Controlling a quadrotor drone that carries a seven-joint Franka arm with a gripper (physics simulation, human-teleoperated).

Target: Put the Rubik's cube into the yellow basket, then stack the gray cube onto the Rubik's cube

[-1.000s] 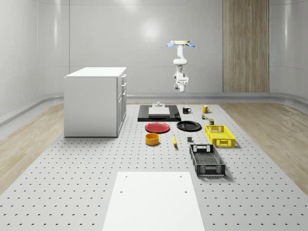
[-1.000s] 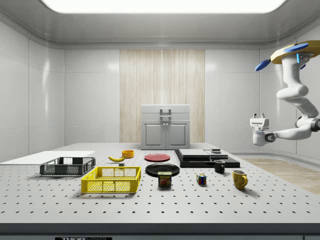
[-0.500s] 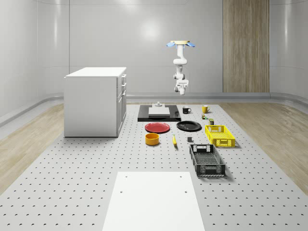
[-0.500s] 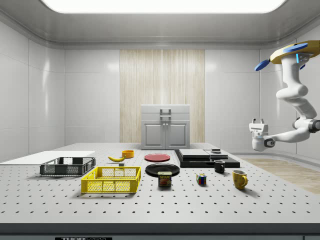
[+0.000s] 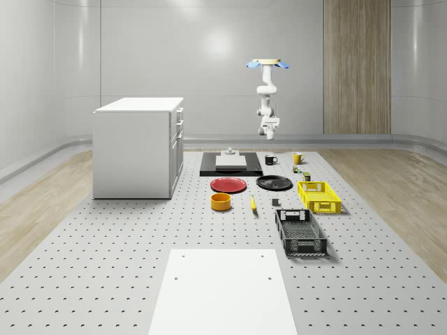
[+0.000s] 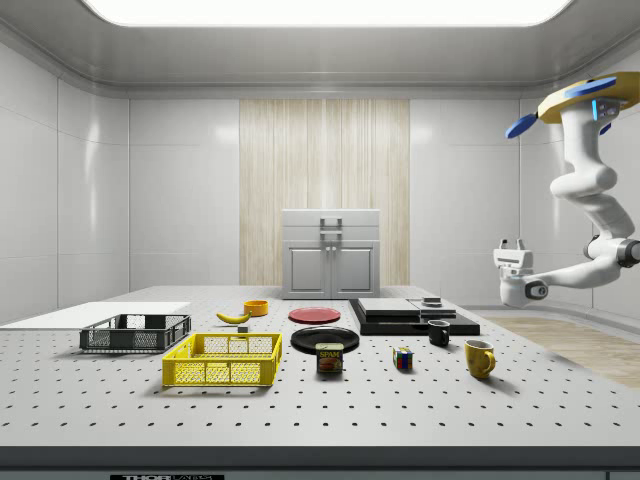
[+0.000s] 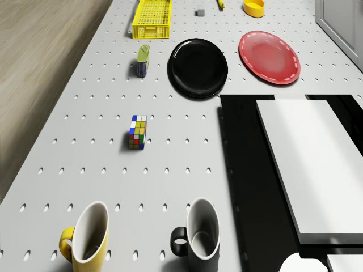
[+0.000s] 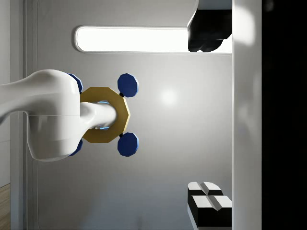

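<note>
Drone (image 6: 590, 100) hovering past the worktop's (image 5: 140, 265) far end; I see its end effector (image 6: 512, 245), fingers spread and empty, has swung upward. Rubik's cube (image 7: 137, 132) waits beside the mugs.

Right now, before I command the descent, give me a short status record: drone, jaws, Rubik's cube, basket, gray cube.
Drone: hovering high over the table's mug end
Jaws: open, empty, turned upward, well above the table
Rubik's cube: on the table between can and yellow mug
Yellow basket: empty
Gray cube: on the table between basket and banana
</note>
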